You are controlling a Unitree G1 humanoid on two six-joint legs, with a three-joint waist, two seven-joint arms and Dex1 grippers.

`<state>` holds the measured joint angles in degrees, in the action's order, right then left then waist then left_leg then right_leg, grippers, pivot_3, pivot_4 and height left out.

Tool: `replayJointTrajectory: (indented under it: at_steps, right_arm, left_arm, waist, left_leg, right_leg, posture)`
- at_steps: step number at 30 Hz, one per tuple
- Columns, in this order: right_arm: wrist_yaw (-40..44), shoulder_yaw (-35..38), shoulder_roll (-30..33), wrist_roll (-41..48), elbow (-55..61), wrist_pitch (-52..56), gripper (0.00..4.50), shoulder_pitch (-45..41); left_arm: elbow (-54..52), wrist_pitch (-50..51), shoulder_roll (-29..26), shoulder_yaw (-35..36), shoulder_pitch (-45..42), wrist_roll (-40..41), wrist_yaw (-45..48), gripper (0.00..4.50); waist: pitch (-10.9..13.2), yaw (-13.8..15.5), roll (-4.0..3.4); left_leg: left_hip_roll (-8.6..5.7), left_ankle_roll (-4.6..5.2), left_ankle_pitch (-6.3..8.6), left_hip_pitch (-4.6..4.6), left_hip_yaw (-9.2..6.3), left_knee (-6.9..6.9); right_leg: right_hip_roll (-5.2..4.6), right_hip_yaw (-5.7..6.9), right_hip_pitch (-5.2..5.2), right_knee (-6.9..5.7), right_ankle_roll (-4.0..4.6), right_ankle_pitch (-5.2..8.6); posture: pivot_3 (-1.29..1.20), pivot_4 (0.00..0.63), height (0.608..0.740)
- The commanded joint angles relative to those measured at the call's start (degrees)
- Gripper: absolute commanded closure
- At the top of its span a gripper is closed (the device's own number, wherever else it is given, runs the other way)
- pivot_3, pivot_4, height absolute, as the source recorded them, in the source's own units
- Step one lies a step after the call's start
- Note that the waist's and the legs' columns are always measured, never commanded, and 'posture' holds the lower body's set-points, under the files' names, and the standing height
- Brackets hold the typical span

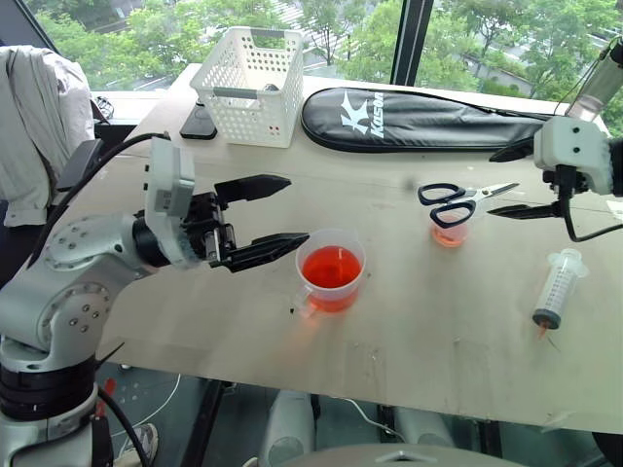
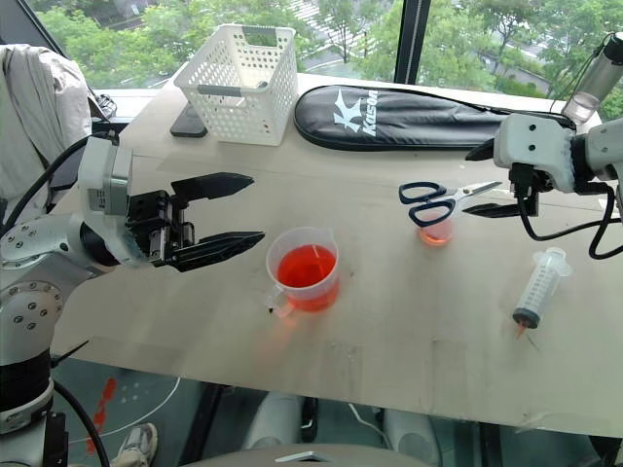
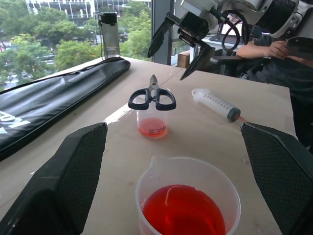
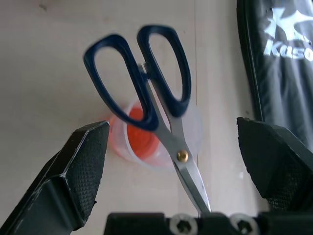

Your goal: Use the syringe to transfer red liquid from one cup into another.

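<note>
Nearest, the wide handled measuring cup stands on the wooden table, holding red liquid well below its rim, handle toward the near edge. Just left of it the left gripper hovers level, pointing right, its two black fingers spread wide and empty, the nearer fingertip close to the cup's rim. At right, the syringe lies flat and untouched on the table, tip toward the near edge, with what may be a trace of red at the tip. Farther back, between the two, the small handleless cup holds a shallow layer of red liquid; blue-handled scissors rest across its rim, blades pointing right. The right gripper hangs at the scissors' blades, fingers wide apart on either side of them, holding nothing. Along the far side lie a black racket case and, left of it, a white slotted basket beside a dark phone.
</note>
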<state>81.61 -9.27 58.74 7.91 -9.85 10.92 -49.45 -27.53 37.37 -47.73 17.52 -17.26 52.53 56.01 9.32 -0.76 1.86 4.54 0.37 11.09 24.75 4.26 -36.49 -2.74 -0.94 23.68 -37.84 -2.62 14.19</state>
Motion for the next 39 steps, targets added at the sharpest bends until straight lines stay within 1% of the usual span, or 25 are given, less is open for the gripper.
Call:
replayJointTrajectory:
  at_steps: [1, 5, 9, 11, 15, 17, 20, 23, 26, 32, 39]
  right_arm:
    - [2.56, -1.37, -1.98, -0.02, 1.18, 1.58, 0.0, -4.91]
    - [4.26, -4.61, -5.54, -1.33, -0.29, 2.55, 0.0, -8.66]
    - [6.14, -7.45, -7.9, -3.17, -3.5, 0.35, 0.0, -11.12]
    - [6.63, -8.11, -8.49, -3.76, -5.19, -1.44, 0.53, -11.96]
    - [6.93, -7.71, -8.89, -4.0, -8.44, -2.53, 0.53, -13.81]
    - [6.84, -6.92, -6.85, -5.13, -11.66, -3.54, 0.53, -14.81]
    - [4.53, -6.34, -3.5, -8.33, -17.29, -7.23, 0.53, -15.44]
    - [1.55, -6.68, -0.64, -12.01, -21.38, -12.55, 0.53, -13.94]
    - [-2.08, -5.7, 1.34, -13.88, -22.17, -15.93, 0.53, -9.09]
    - [-7.17, -4.64, 0.06, -15.13, -20.5, -17.93, 0.53, -4.85]
    - [-13.33, -5.07, -2.44, -17.42, -21.93, -20.74, 0.53, -4.42]
  left_arm:
    - [-1.13, -1.01, 0.06, 0.73, -0.15, 0.81, -0.05, 0.05]
    - [-1.26, -1.1, 0.13, 0.59, -0.08, 0.82, -0.22, 0.05]
    - [-2.31, -0.87, 0.14, 1.27, 0.78, 1.26, -1.02, 0.05]
    - [-2.94, -0.85, 0.1, 1.65, 1.43, 1.47, -1.47, 0.0]
    - [-4.46, -0.88, -0.06, 2.43, 2.81, 2.06, -2.88, 0.0]
    - [-5.25, -0.87, -0.13, 3.22, 3.61, 2.46, -3.79, 0.0]
    - [-6.1, -1.06, -0.26, 4.01, 4.75, 2.78, -4.74, 0.0]
    - [-6.61, -1.11, -0.2, 4.31, 5.38, 2.99, -5.27, 0.0]
    - [-6.95, -1.18, -0.08, 4.52, 5.63, 3.19, -5.84, 0.0]
    - [-6.63, -1.0, -0.42, 4.04, 5.03, 3.95, -5.89, 0.0]
    - [-6.29, -0.66, -0.87, 3.86, 4.6, 5.19, -5.74, 0.0]
  waist:
    - [0.01, -0.05, -0.01]
    - [0.01, 0.01, -0.01]
    - [0.01, 0.23, -0.01]
    - [0.01, 0.13, -0.01]
    - [0.02, 0.12, -0.02]
    - [0.02, 0.1, -0.02]
    - [0.03, 0.51, -0.02]
    - [0.03, 0.48, -0.02]
    - [0.02, 0.11, -0.01]
    - [0.12, -0.58, -0.18]
    - [0.12, -0.1, -0.18]
  left_leg:
    - [0.0, 0.0, 0.0, 0.0, 0.0, 0.0]
    - [0.0, 0.0, 0.0, 0.0, -0.02, 0.0]
    - [0.0, 0.0, 0.0, 0.01, -0.01, 0.0]
    - [0.0, 0.0, 0.0, 0.04, 0.0, -0.01]
    - [0.0, 0.0, 0.0, 0.03, -0.02, 0.0]
    - [0.0, 0.0, 0.0, 0.03, -0.02, 0.0]
    - [-0.01, 0.0, 0.0, 0.04, -0.02, 0.0]
    - [-0.01, 0.0, 0.0, 0.03, 0.0, 0.0]
    - [-0.01, 0.0, 0.0, 0.01, 0.0, 0.0]
    - [-0.01, -0.01, 0.0, -0.08, 0.07, 0.0]
    - [-0.01, -0.01, 0.0, -0.03, 0.07, 0.0]
  right_leg:
    - [0.0, 0.0, 0.0, 0.0, 0.0, 0.0]
    - [0.01, 0.02, 0.0, -0.02, 0.0, 0.0]
    - [0.0, 0.02, 0.0, -0.01, 0.01, 0.0]
    - [0.0, 0.02, 0.0, 0.0, 0.01, 0.0]
    - [0.0, 0.04, 0.01, -0.02, 0.0, 0.0]
    - [0.0, 0.03, 0.01, -0.02, 0.0, 0.0]
    - [-0.01, 0.04, 0.0, 0.0, 0.03, 0.01]
    - [-0.01, 0.02, -0.01, 0.04, 0.06, 0.03]
    - [-0.01, 0.02, -0.01, 0.02, 0.06, 0.03]
    - [0.0, -0.1, 0.01, -0.07, 0.0, -0.01]
    - [0.0, -0.08, 0.0, -0.02, 0.0, -0.01]
  posture:
    - [0.0, 0.15, 0.724]
    - [0.0, 0.15, 0.724]
    - [0.0, 0.15, 0.724]
    - [0.0, 0.15, 0.724]
    - [0.0, 0.15, 0.724]
    - [0.0, 0.15, 0.724]
    - [0.0, 0.15, 0.724]
    - [0.0, 0.15, 0.724]
    - [0.0, 0.15, 0.724]
    - [0.0, 0.15, 0.724]
    - [0.0, 0.15, 0.724]
